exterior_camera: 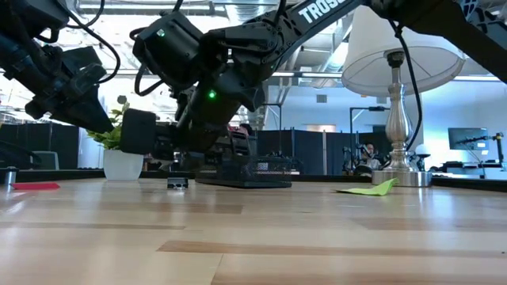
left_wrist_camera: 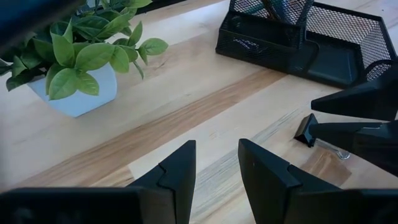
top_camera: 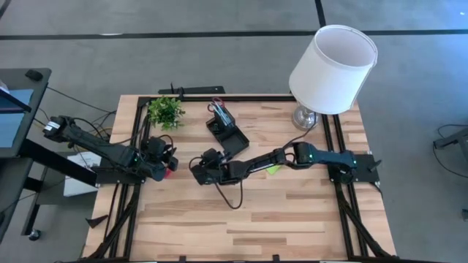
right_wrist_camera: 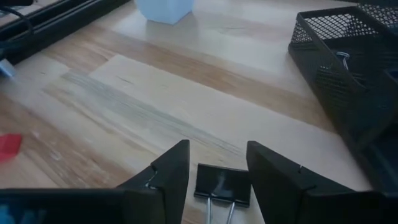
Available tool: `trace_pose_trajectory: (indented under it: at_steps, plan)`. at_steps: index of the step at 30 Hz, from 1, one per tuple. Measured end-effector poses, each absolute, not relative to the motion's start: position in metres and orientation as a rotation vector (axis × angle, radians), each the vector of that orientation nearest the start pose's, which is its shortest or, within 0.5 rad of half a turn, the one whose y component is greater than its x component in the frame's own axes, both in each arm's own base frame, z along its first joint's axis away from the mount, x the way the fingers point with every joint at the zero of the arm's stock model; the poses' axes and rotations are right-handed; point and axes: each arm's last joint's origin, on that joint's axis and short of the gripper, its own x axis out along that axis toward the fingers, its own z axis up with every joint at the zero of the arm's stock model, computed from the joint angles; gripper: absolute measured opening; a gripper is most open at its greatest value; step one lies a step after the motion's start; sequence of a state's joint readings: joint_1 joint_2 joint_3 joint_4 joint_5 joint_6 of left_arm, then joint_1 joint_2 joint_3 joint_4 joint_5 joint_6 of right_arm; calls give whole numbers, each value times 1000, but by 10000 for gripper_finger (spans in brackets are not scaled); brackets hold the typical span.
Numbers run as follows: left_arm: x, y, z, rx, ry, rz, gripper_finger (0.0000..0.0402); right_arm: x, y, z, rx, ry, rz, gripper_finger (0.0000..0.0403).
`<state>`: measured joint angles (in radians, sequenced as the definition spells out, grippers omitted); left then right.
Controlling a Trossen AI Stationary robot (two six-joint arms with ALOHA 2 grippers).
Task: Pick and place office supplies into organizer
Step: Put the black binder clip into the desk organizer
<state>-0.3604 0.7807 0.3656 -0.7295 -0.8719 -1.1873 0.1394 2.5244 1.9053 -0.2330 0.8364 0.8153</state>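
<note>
R gripper [right_wrist_camera: 214, 168] sits low over the table [top_camera: 292, 212], just in front of the organizer [top_camera: 227, 131], fingers partly open either side of a black binder clip [right_wrist_camera: 222, 184], not gripping. L gripper [left_wrist_camera: 216, 165] hovers farther off toward the plant [top_camera: 165, 111], fingers partly apart, nothing betw. Lime sticky note [exterior_camera: 368, 188] lies near the lamp [top_camera: 330, 69].

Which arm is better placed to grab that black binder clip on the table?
Right. The right gripper hangs open with the binder clip between its fingers; the left gripper has only bare wood between its own.
</note>
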Motion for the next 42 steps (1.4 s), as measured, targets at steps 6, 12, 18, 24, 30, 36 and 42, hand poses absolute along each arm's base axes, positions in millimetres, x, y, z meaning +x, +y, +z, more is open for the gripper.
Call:
trace_pose_trajectory:
  at_steps: [6,12,18,24,30,36,42]
  plan:
    - [115,-20,166,-398,542,900,116,523,50,95,335,483,-901,163]
    - [115,-20,165,-404,547,896,116,521,48,91,368,490,-911,168]
    - [115,-20,165,-409,547,895,116,521,43,91,348,495,-919,166]
    - [115,-20,165,-408,548,894,116,522,43,91,345,496,-909,166]
    - [115,-20,165,-409,549,894,116,522,37,92,370,537,-882,180]
    - [115,-20,165,-414,565,883,116,520,38,87,378,569,-870,193]
    - [115,-20,165,-415,568,881,116,520,38,87,381,579,-864,187]
